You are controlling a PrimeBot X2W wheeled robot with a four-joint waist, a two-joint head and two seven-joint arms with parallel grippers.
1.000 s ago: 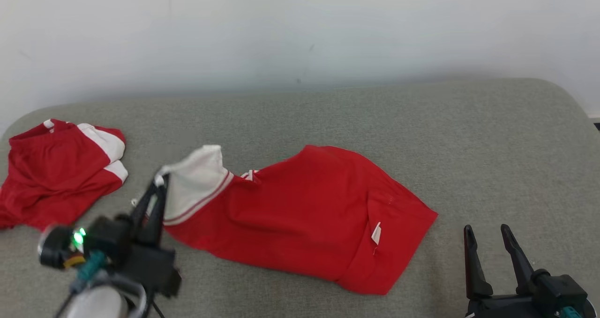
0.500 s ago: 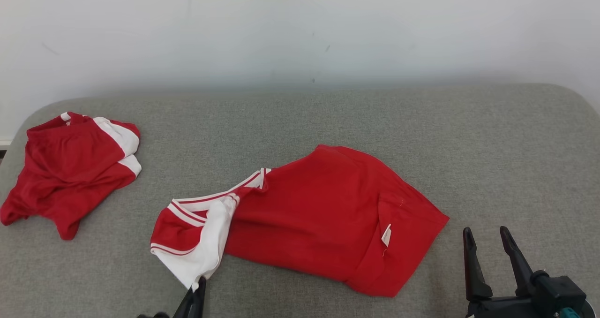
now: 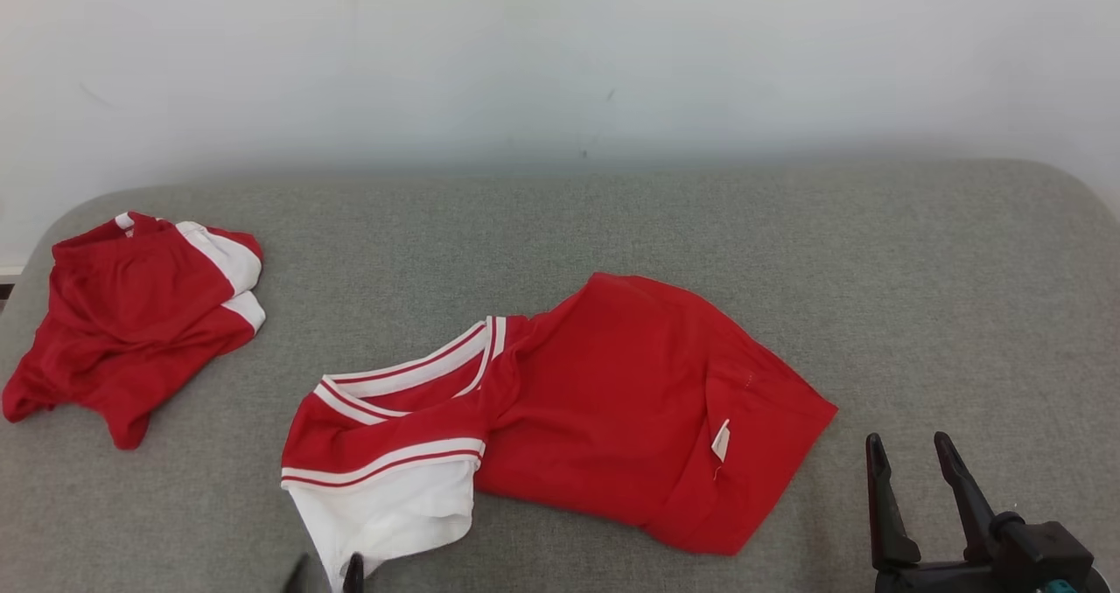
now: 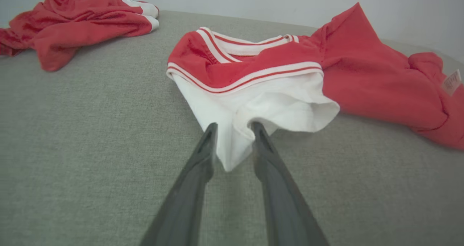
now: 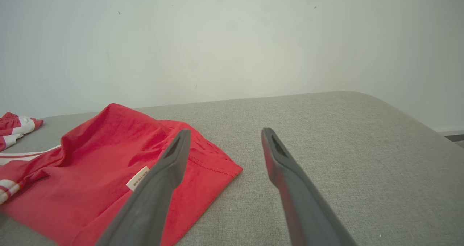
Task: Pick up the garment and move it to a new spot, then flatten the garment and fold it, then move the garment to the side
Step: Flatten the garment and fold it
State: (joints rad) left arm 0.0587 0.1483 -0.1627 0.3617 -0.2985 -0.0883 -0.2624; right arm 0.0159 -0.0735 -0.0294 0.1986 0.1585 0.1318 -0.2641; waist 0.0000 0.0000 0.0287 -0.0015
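- Garment (image 3: pixel 612 401) — soft red knit, white stripe-trimmed sleeve (image 3: pixel 394 505), rumpled mid grey woven worktop (image 3: pixel 787 226).
- Two red garments; second garment (image 3: pixel 131 313) far left.
- Left hand (image 4: pixel 233 128) barely parted around sleeve corner; right hand (image 3: pixel 908 443) wide, empty.

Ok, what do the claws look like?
The right claw has two long, tapering dark grey fingers with slots near the tips, on a black body with a teal fitting. The left claw shows matching dark tapering fingers.
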